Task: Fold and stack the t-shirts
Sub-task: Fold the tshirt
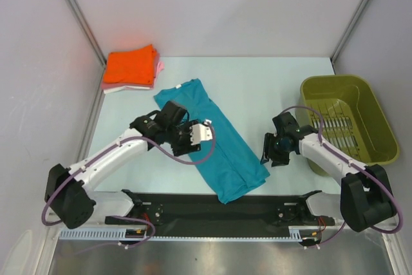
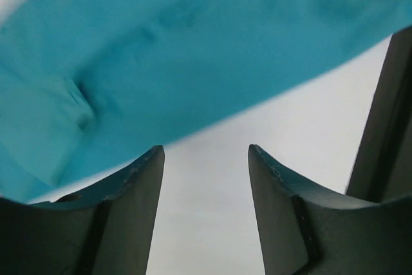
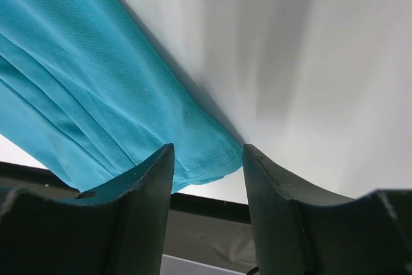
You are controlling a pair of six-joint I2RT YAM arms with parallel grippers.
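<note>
A teal t-shirt [image 1: 215,143] lies folded into a long strip, running diagonally from the back left to the near middle of the table. My left gripper [image 1: 201,132] is open and empty well above the shirt's middle; the teal cloth [image 2: 161,49] fills the top of its wrist view. My right gripper [image 1: 269,156] is open and empty at the shirt's right hem corner [image 3: 219,152], which lies between the fingers in its wrist view. A folded orange shirt [image 1: 131,64] tops a stack with pale pink [image 1: 158,69] and white [image 1: 119,88] ones at the back left.
An olive-green plastic basket [image 1: 380,120] stands at the right, close behind my right arm. A black mat [image 1: 212,214] runs along the near edge. Grey walls enclose the table on three sides.
</note>
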